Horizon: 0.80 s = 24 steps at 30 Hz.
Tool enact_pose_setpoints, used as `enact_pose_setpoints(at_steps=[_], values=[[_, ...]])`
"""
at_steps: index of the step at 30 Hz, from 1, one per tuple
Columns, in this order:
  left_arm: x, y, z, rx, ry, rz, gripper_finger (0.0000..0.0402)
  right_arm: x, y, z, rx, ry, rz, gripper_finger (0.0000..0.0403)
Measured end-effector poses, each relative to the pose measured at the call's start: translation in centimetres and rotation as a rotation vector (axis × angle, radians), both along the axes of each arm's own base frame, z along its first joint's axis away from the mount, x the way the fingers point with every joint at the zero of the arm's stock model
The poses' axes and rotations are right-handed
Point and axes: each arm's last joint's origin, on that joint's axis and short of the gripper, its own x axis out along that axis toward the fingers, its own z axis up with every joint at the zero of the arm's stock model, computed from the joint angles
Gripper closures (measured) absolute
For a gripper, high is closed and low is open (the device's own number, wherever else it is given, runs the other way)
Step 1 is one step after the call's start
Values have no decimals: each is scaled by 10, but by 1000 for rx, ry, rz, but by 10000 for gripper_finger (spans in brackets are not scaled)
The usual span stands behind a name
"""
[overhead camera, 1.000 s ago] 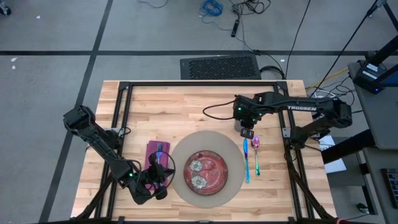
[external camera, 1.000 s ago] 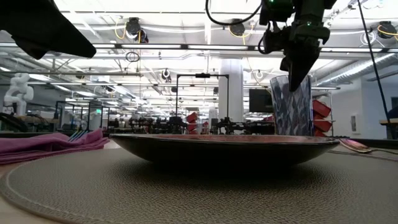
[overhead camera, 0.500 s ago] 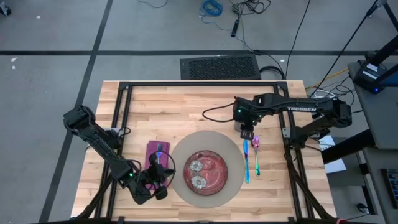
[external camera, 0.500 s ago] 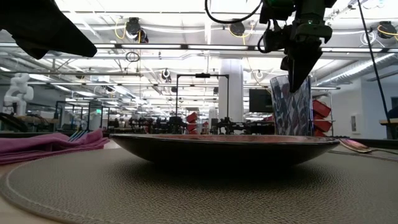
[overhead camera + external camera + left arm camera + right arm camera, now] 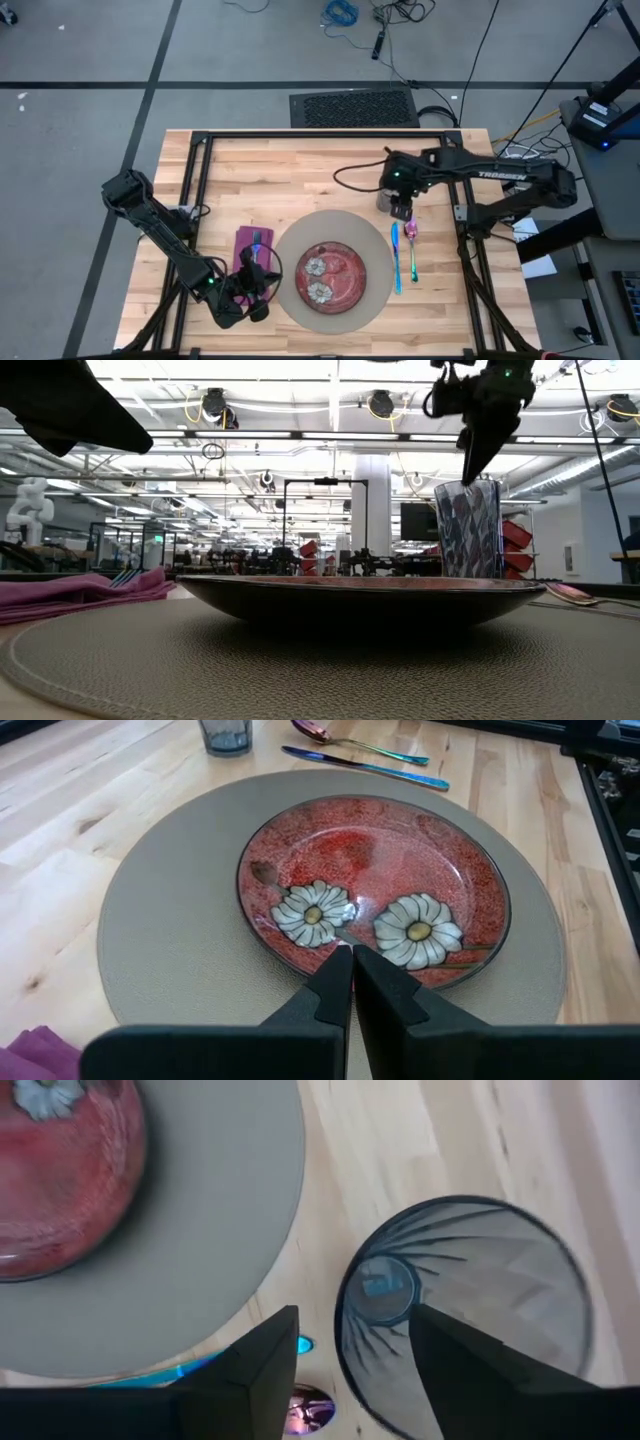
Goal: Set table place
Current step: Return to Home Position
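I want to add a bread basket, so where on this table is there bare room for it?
Widest: the table's far strip, between the mat and the far edge, left of the right gripper. Smaller: right of the spoon. Crowded: around the glass and knife, and the napkin by the left gripper.

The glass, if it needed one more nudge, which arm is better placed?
Right. Its open claw hangs right over the glass, which stands beside the mat. The left claw is shut, on the left side of the plate, by the napkin.
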Motion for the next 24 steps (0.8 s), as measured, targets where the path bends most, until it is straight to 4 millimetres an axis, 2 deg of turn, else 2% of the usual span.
enact_pose_setpoints(at_steps=[12, 16, 20, 24], values=[[0, 0, 0, 7, 2, -4, 402, -30, 11, 53, -72, -172, -21, 222], [0, 3, 3, 136, 16, -26, 402, -47, 17, 82, -144, -249, -33, 222], [-7, 17, 19, 322, -44, 109, 402, -76, 27, 117, -220, -367, -53, 222], [-23, 37, 42, 424, -112, 219, 402, -123, 38, 143, -233, -464, -102, 222]])
